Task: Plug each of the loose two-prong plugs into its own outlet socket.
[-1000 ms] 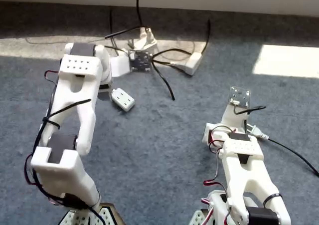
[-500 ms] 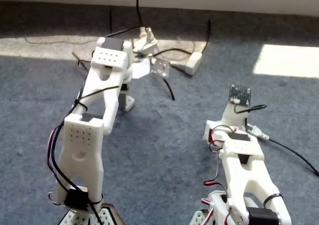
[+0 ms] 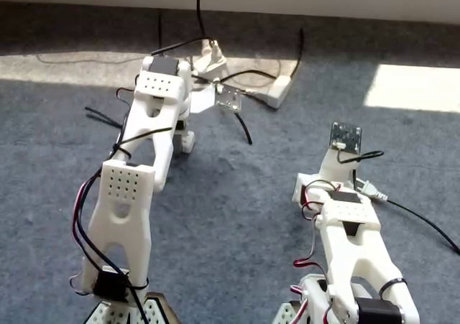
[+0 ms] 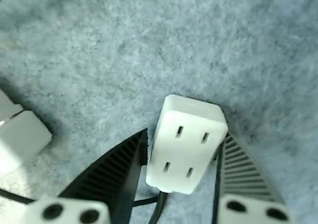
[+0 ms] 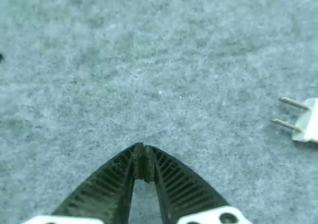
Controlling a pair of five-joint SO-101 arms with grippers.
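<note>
- We are looking at one white socket block (image 4: 186,149) lying on the carpet (image 4: 223,45) (we count two sockets on it).
- Our left gripper (image 4: 185,134) is sitting spread around it, not squeezing yet.
- One loose plug (image 5: 304,118) is lying near our right gripper (image 5: 144,157), which is pinched closed on nothing.
- We think we are grabbing the block; next comes a gentle squeeze.

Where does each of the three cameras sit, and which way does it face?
High view: fixed above the bases, looking down over the carpet; left arm and right arm show.
Left wrist view: on the left arm, facing the outlet; open left end effector flanks it.
Right wrist view: on the right arm, facing carpet and plug; shut right end effector shows.
Shared: high view also shows the plug.
</note>
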